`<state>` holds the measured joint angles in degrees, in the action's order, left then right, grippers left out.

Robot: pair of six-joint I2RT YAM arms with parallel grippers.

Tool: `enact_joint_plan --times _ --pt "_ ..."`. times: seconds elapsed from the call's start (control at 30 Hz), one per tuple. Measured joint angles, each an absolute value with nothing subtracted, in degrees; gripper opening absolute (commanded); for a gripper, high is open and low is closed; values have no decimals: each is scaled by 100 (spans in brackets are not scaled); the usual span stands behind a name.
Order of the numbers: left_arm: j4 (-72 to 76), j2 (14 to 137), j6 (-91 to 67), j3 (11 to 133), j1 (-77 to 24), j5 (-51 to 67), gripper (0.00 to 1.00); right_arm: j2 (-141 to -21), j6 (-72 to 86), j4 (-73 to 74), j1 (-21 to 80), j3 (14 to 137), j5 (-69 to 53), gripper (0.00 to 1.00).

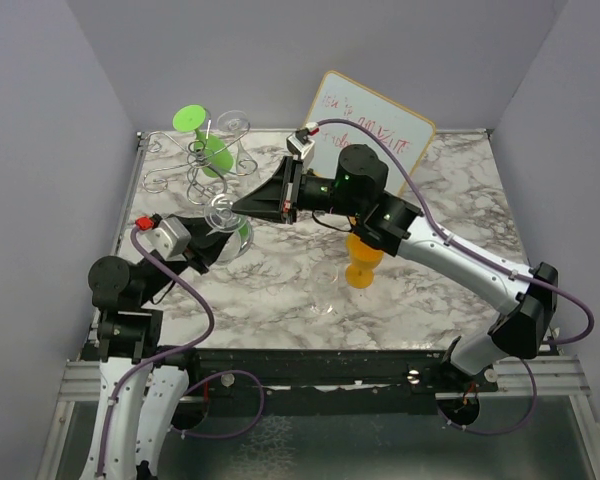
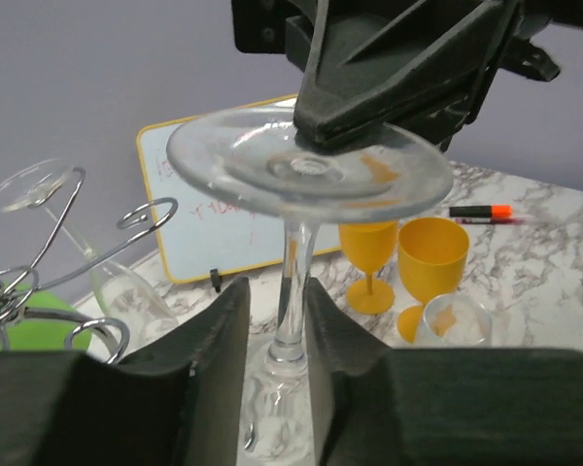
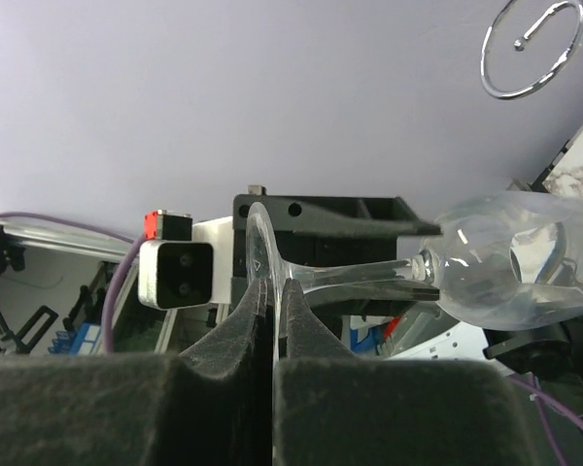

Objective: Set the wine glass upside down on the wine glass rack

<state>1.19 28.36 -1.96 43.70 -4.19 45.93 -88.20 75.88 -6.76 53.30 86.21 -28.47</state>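
A clear wine glass [image 1: 223, 214] is held foot up, bowl down, above the marble table left of centre. My right gripper [image 1: 238, 207] is shut on the rim of its round foot [image 3: 257, 243]. My left gripper [image 1: 218, 243] straddles the stem [image 2: 293, 282]. Its jaws are slightly apart, with the stem against the right finger and a gap on the left. The silver wire wine glass rack [image 1: 185, 170] stands at the back left. An upside-down green glass [image 1: 215, 152] and a clear one [image 1: 234, 123] hang on it. One rack loop shows in the right wrist view [image 3: 532, 49].
Two orange goblets [image 1: 363, 262] stand under the right arm, with a small clear glass [image 2: 452, 320] beside them. A yellow-framed whiteboard [image 1: 370, 125] leans at the back, and a red marker [image 2: 481, 211] lies near it. Purple walls enclose the table.
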Motion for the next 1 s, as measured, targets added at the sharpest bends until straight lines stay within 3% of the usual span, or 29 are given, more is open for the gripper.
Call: enact_joint_plan --times 0.17,0.37,0.43,0.5,0.7,0.83,1.0 --pt "169 2644 -276 4010 -425 4191 30 -8906 7780 -611 5288 8621 -2945 1" --pt "270 2541 -139 3889 -443 4156 2 -8938 7881 -593 5275 8617 -2928 1" --pt "366 2432 -69 3813 -458 4174 0 -8938 7926 -591 5275 8615 -2930 1" --pt "419 2370 19 3776 -462 4206 0 -8938 7950 -591 5275 8615 -2932 12" --pt "375 2351 163 3691 -445 4049 0 -8941 7959 -657 5275 8613 -3002 59" --pt "89 2200 226 3531 -434 3741 0 -8941 7926 -812 5275 8484 -2998 76" --pt "-548 1874 224 3511 -423 3225 0 -8936 7835 -1002 5196 8200 -2908 85"
